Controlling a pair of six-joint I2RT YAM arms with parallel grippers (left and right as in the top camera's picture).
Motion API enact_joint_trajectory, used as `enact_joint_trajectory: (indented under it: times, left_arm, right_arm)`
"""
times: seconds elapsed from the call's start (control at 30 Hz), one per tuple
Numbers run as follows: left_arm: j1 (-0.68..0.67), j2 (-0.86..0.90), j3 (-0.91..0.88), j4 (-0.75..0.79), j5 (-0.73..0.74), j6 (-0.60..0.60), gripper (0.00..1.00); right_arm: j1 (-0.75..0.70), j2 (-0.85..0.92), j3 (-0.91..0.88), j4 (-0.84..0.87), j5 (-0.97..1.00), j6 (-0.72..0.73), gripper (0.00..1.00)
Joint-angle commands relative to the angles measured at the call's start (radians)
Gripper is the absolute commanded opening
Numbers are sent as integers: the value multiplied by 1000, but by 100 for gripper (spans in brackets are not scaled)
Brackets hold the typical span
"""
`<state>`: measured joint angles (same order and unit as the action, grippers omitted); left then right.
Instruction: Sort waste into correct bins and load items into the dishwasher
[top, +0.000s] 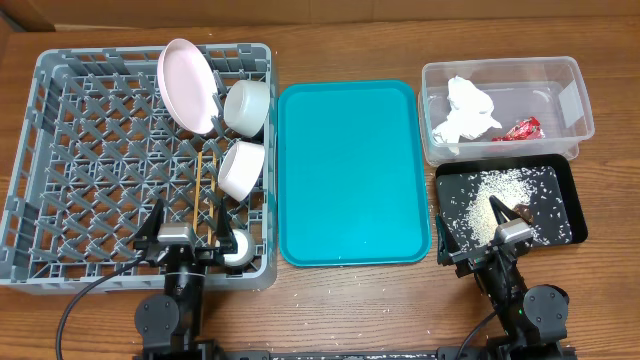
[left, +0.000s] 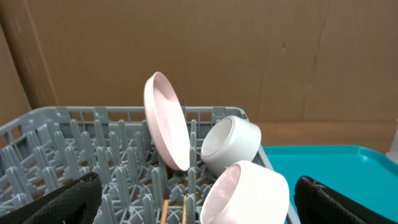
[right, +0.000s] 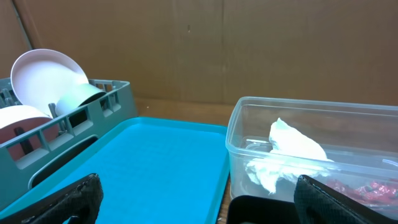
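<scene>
The round pale pinkish-white plate (top: 188, 85) stands on edge at the far side of the large square grey plastic dish rack (top: 60, 150). The two white bowls (top: 247, 106) (top: 241, 169) lie tipped just right of it, the thin wooden chopsticks (top: 207, 195) rest on the lattice, and the small white cup (top: 238, 252) sits in the near right corner. At the far right, the crumpled white paper napkin (top: 465, 110) and the shiny red wrapper (top: 524, 129) lie in the clear rectangular plastic tub (top: 575, 100). Loose white rice (top: 500, 187) is scattered in the shallow black tray (top: 570, 190) (the brown scrap I cannot pick out with certainty). The flat teal tray (top: 350, 170) between them holds nothing.

The left gripper (top: 183, 232) and the right gripper (top: 487, 232) hang at the near edge, jaws apart and holding nothing. Sorting and loading look finished. Pale specks near the teal tray's near edge may be stray grains, so the next move calls for a check, or simply parking.
</scene>
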<state>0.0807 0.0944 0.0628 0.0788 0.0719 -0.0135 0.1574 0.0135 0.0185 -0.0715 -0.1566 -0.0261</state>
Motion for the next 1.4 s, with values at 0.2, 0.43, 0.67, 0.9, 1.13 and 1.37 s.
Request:
enact_joint_trajectory:
  times: [0.2,0.43,0.67,0.9,1.13,1.37]
  left_arm:
    - [6,-58,-58,-6,8,106,100]
    - [3,-91,-58,-152,6,108,100]
    - [3,-91,-58,-150,6,88,100]
    - [3,-91,-58,-150,6,88,100]
    - [3,-91,-58,-150,6,89,100]
    - [3,-91,-58,-150,6,88,100]
  right_arm:
    - [-3,-11,-11,5,6,-1,100]
    - [-3,-11,-11,5,6,-1,100]
    - [-3,-11,-11,5,6,-1,100]
    - [-3,-11,-11,5,7,-1,100]
    - [-3,-11,-11,5,6,-1,100]
    - [-3,-11,-11,5,7,-1,100]
